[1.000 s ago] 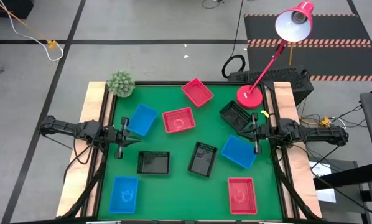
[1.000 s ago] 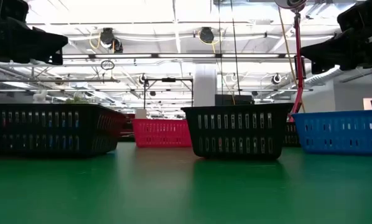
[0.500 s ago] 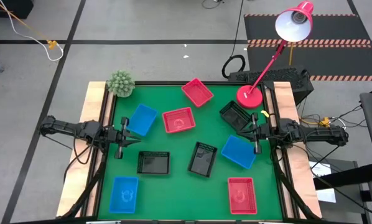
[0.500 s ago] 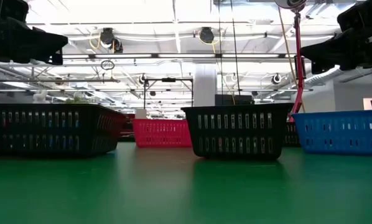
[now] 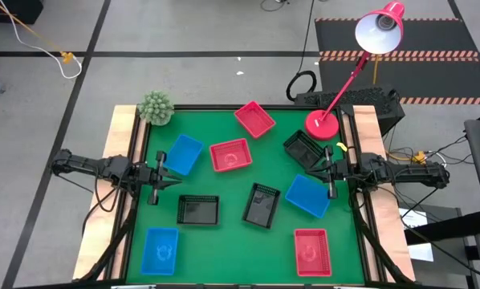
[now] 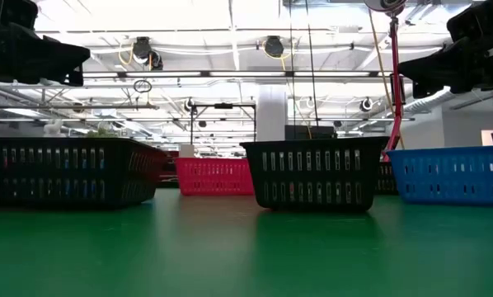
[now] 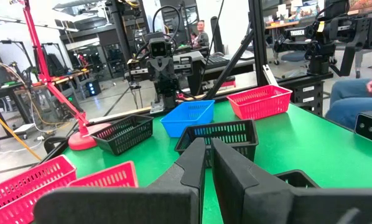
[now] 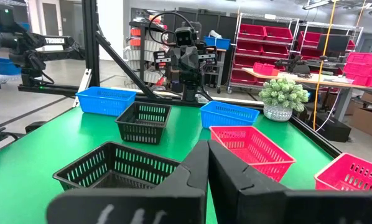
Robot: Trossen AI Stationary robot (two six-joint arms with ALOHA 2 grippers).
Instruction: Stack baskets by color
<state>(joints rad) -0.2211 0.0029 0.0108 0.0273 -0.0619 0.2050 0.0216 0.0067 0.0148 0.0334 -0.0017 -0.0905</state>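
Note:
Three red, three blue and three black baskets lie singly, bottoms down, on the green table. The red baskets (image 5: 254,119) (image 5: 229,155) (image 5: 311,251) run from far centre to near right. The blue baskets (image 5: 181,154) (image 5: 307,195) (image 5: 160,250) and the black baskets (image 5: 197,209) (image 5: 262,205) (image 5: 303,149) lie to either side of them. My left gripper (image 5: 172,180) hovers shut at the table's left edge, beside a blue basket. My right gripper (image 5: 320,171) hovers shut at the right edge, between a black and a blue basket. Both point level and hold nothing.
A small green plant (image 5: 155,107) stands at the far left corner. A red lamp's round base (image 5: 322,124) stands at the far right, its head (image 5: 379,32) beyond the table. Wooden rails (image 5: 123,152) line the sides. A seated person's leg (image 7: 360,93) shows past the near edge.

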